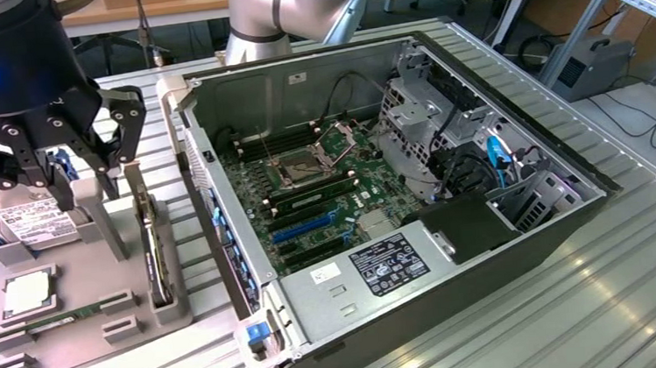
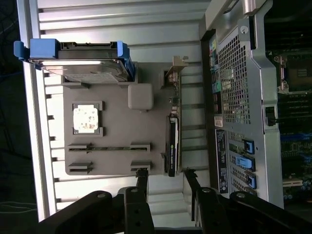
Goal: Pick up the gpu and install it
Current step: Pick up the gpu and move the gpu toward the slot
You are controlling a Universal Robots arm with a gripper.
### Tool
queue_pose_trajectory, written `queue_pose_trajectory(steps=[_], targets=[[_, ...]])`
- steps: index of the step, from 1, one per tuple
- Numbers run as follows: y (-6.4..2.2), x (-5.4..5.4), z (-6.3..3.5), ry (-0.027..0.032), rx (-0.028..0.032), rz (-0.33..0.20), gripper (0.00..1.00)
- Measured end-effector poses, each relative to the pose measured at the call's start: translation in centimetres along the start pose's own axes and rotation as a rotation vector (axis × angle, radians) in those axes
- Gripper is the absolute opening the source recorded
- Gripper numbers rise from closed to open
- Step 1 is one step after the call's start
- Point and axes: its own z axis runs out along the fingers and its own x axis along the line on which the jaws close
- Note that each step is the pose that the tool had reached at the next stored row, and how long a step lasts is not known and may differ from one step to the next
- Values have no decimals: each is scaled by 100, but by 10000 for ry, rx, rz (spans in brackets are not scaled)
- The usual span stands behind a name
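Jaws apart over thin upright gpu (image 2: 171, 146)

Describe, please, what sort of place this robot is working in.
Likely a robotics lab or workshop for computer assembly: an open PC case lies on a metal bench, a grey fixture tray holds the gpu, and a robot arm stands behind.

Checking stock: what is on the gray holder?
The gray holder carries a hard drive, a CPU, a RAM stick and the gpu on edge; the gpu's slotted edge is hidden.

Print on the power supply label (image 1: 389, 264) and hard drive label (image 1: 36, 224) is unreadable.
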Motion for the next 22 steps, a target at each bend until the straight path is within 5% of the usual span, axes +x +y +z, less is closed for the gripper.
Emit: queue_pose_trajectory(steps=[13, 22], targets=[[-10, 6, 245, 1, 0, 0, 42], [-13, 8, 318, 0, 0, 0, 42]])
